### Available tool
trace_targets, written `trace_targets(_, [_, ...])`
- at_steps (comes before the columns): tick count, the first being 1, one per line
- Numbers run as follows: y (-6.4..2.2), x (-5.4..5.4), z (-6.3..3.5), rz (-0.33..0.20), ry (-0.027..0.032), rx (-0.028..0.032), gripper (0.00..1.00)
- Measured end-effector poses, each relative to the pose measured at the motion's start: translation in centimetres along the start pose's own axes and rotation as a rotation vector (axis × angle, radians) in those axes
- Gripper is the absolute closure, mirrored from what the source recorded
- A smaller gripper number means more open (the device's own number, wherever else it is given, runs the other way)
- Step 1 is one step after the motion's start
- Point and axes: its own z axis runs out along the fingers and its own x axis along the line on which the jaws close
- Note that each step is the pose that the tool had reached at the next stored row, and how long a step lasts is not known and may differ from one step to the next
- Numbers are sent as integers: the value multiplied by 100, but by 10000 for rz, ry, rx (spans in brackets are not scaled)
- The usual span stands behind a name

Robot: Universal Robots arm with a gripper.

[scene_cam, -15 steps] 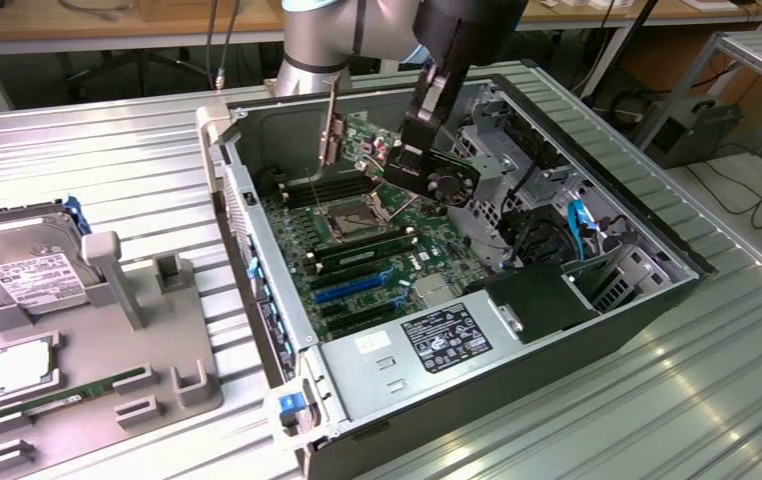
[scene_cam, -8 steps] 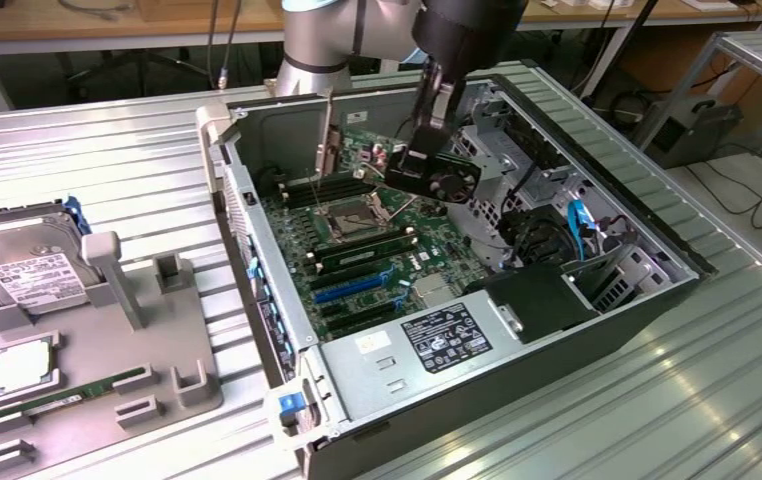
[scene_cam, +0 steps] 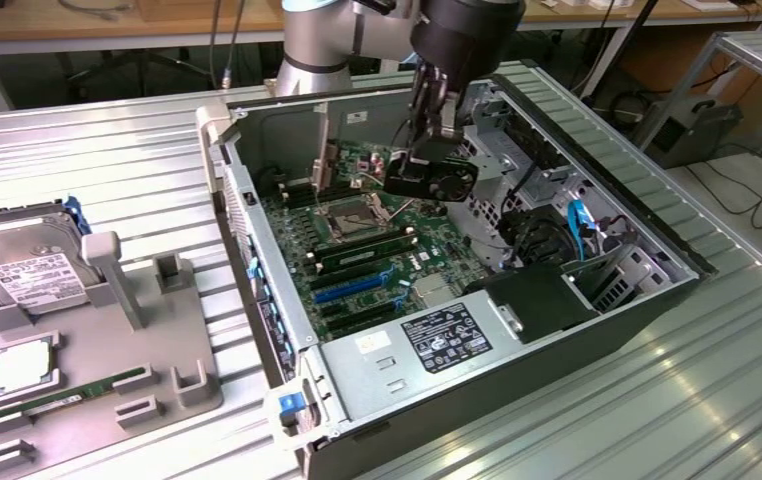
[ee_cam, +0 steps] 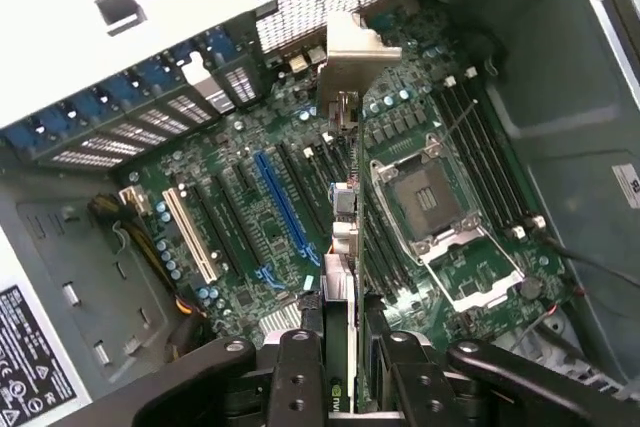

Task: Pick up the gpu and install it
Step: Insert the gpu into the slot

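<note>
The gripper (ee_cam: 345, 375), with black, matte, blocky fingers (ee_cam: 300, 372), is clamped on the gpu (ee_cam: 344, 247). The gpu is a thin dark card seen edge-on, with a pale bent metal bracket (ee_cam: 358, 47) at its far end. It hangs upright over the glossy green motherboard (ee_cam: 250, 147), between the long blue slot (ee_cam: 283, 207) and the square silver CPU socket (ee_cam: 425, 197). In the exterior view's upper middle, the gripper (scene_cam: 424, 180) sits inside the open grey steel case (scene_cam: 241, 220), which rests on a ribbed metal table (scene_cam: 128, 150).
</note>
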Motion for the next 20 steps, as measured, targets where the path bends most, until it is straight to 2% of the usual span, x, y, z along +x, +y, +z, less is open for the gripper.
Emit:
trace_targets(2, [-1,0,13,-370,22,-10,74])
trace_targets(4, [-3,1,39,-1100,67,-30,74])
trace_targets(15, [-12,11,137,-3185,195,-93,74])
trace_targets(20, [-38,65,177,-3542,218,-107,74])
